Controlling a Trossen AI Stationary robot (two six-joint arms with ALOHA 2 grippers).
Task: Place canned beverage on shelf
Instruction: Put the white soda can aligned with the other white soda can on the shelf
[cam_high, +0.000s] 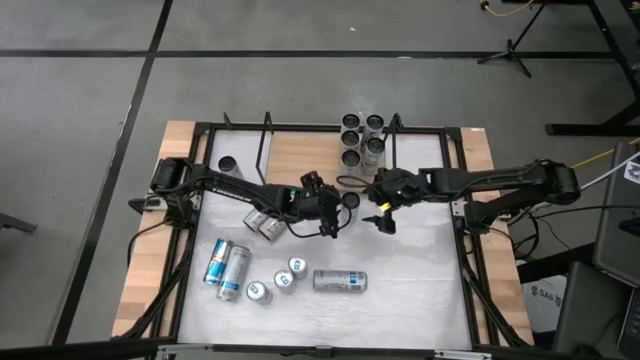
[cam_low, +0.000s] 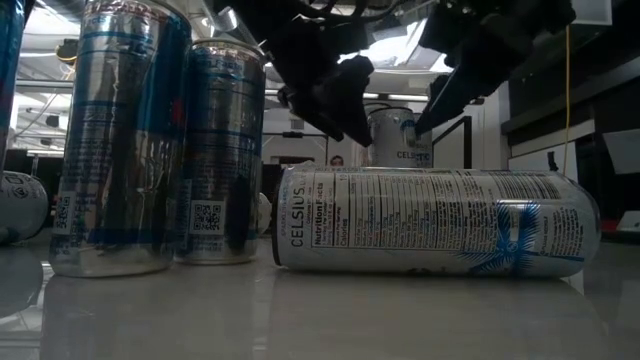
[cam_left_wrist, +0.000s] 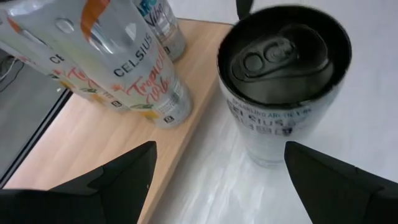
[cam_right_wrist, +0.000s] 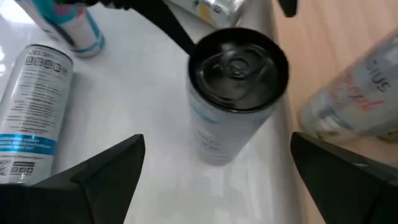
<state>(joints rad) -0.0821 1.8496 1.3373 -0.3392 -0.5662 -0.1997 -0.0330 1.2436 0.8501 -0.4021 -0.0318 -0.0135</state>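
A white can with a black top (cam_high: 350, 200) stands upright on its base on the white tabletop, just near of the wooden shelf (cam_high: 300, 155). It shows in the left wrist view (cam_left_wrist: 283, 81), the right wrist view (cam_right_wrist: 239, 87) and, far back, the low view (cam_low: 395, 135). My left gripper (cam_left_wrist: 217, 155) is open, on the can's left and a little near side (cam_high: 330, 215). My right gripper (cam_right_wrist: 217, 143) is open on the can's right (cam_high: 383, 215). Neither touches the can. Several cans (cam_high: 362, 140) stand on the shelf's right end.
Two cans (cam_high: 262, 222) lie under my left arm. More cans stand and lie toward the near edge (cam_high: 285, 280); one lies on its side (cam_low: 430, 222) beside two upright ones (cam_low: 120, 140). A single can (cam_high: 228, 163) stands far left. Black frame rods (cam_high: 462, 200) edge the table.
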